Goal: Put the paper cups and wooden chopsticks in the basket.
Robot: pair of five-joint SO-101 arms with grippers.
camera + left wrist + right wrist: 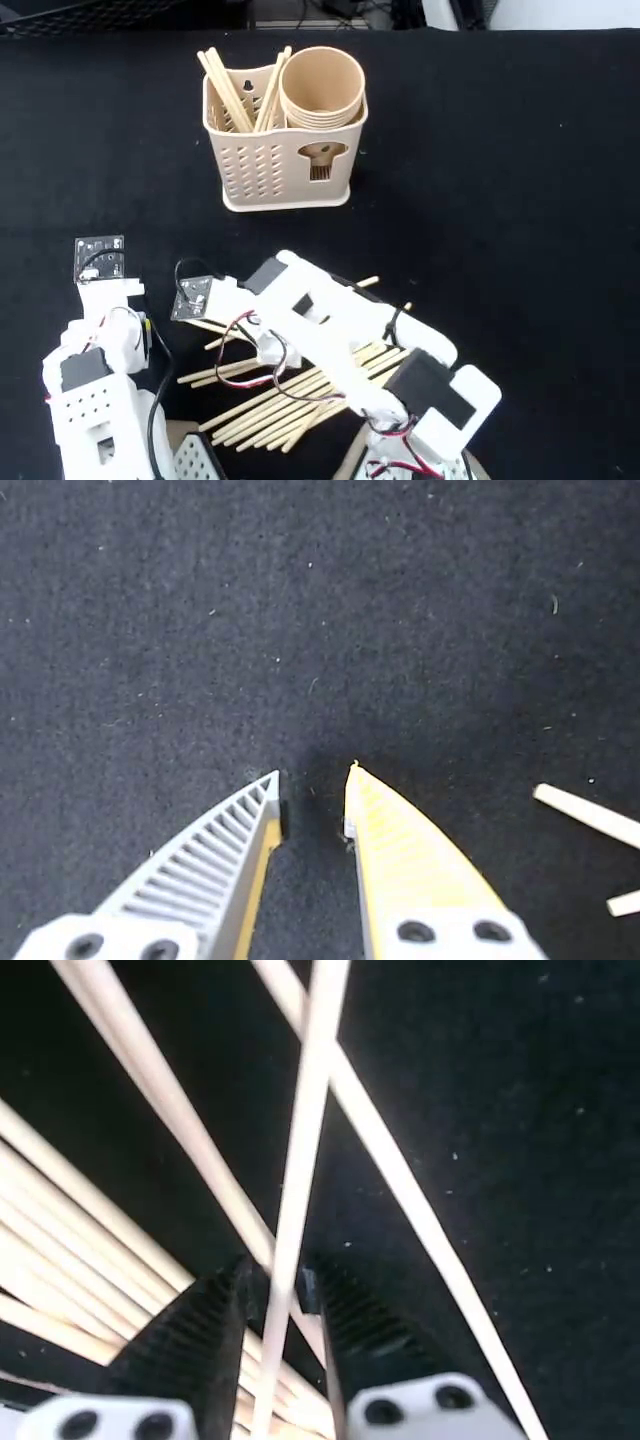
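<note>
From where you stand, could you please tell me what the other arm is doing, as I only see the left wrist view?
Observer: The right claw grips one chopstick, which crosses over the loose pile on the table.
Operator: Thank you. Is anything in the basket yet?
Observer: Yes, a stack of paper cups sits in one compartment, with other chopsticks standing in the next one.
</note>
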